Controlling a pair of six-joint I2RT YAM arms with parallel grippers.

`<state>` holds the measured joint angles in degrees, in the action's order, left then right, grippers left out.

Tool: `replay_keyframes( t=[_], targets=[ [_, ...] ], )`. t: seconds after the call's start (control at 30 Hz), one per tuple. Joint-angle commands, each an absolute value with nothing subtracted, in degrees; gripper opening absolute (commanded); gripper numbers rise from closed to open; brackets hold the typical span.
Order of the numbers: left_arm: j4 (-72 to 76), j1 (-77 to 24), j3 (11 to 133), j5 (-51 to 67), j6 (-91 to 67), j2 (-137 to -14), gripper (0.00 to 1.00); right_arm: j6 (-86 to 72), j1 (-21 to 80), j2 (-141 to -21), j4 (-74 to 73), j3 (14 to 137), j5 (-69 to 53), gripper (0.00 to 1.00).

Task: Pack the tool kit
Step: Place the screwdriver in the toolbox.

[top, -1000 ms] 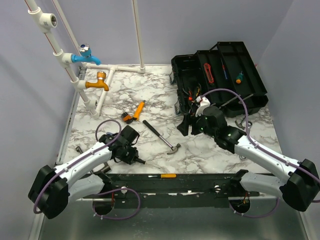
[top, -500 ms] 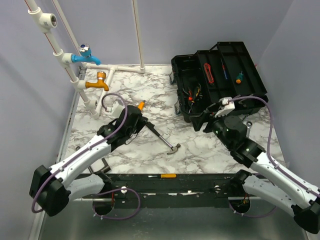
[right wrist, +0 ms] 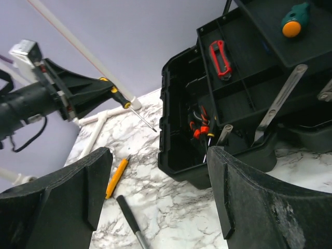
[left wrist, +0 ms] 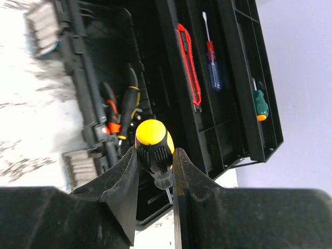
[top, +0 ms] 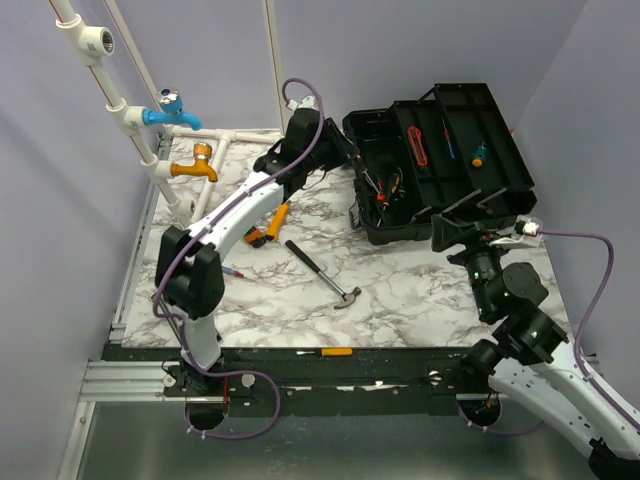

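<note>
One large black plastic toolbox (top: 405, 230), lid open, ahead of both pairs of jaws. Holds three tools in the lid tray: one red utility knife (left wrist: 188, 62), one blue-and-red screwdriver (left wrist: 211, 67), one green-and-orange screwdriver (left wrist: 259, 104). Left gripper (left wrist: 154, 155) clenched on one yellow-and-black screwdriver (left wrist: 153, 142). Right gripper (right wrist: 158, 150) released, spread apart. One steel hammer (top: 322, 272) on the marble table (top: 400, 290), well apart from both.

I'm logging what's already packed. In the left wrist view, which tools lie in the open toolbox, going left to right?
Orange-gripped pliers, yellow-gripped pliers, red utility knife, blue-and-red screwdriver, green screwdriver. The yellow-capped screwdriver in the left gripper overlaps the pliers, so it is left out.
</note>
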<state>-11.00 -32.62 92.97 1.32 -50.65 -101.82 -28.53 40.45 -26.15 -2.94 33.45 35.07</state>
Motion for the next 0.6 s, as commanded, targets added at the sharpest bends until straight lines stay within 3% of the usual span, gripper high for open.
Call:
replay_keyframes(
  t=[0.0, 0.1, 0.17, 0.2, 0.23, 0.27, 0.3, 0.4, 0.57],
  targets=[
    [-9.5, -31.8, 102.6, 15.5, -50.8, -111.9, 0.0, -29.5, 40.6, -25.1, -4.6, 32.7, 40.0, 0.81],
    [-10.9, -31.9, 107.3, 14.8, -51.8, -116.6, 0.01, -29.6, 40.7, -25.8, -5.7, 33.5, 39.6, 0.81],
    [-13.0, -31.9, 110.3, 13.7, -51.6, -119.1, 0.09, -29.7, 40.6, -26.2, -6.4, 33.9, 39.2, 0.81],
    [-14.1, -31.9, 112.0, 13.1, -51.4, -120.2, 0.18, -29.6, 40.7, -26.2, -6.6, 34.0, 39.1, 0.81],
    [-16.3, -31.9, 113.3, 12.1, -51.6, -121.2, 0.35, -29.6, 40.6, -26.2, -6.6, 34.1, 39.0, 0.81],
    [-18.1, -31.9, 115.2, 12.1, -51.7, -122.2, 0.61, -29.6, 40.6, -26.2, -6.7, 34.0, 39.0, 0.81],
    [-20.7, -31.8, 116.9, 12.1, -51.6, -122.9, 0.97, -29.5, 40.7, -26.3, -6.7, 34.0, 39.0, 0.81],
    [-25.6, -31.8, 119.8, 12.0, -49.4, -123.4, 0.99, -29.3, 40.7, -27.0, -6.7, 34.3, 38.7, 0.81],
    [-23.2, -31.9, 111.3, 9.3, -44.7, -115.1, 0.99, -28.3, 40.7, -32.3, -8.2, 36.7, 32.8, 0.81]
  ],
)
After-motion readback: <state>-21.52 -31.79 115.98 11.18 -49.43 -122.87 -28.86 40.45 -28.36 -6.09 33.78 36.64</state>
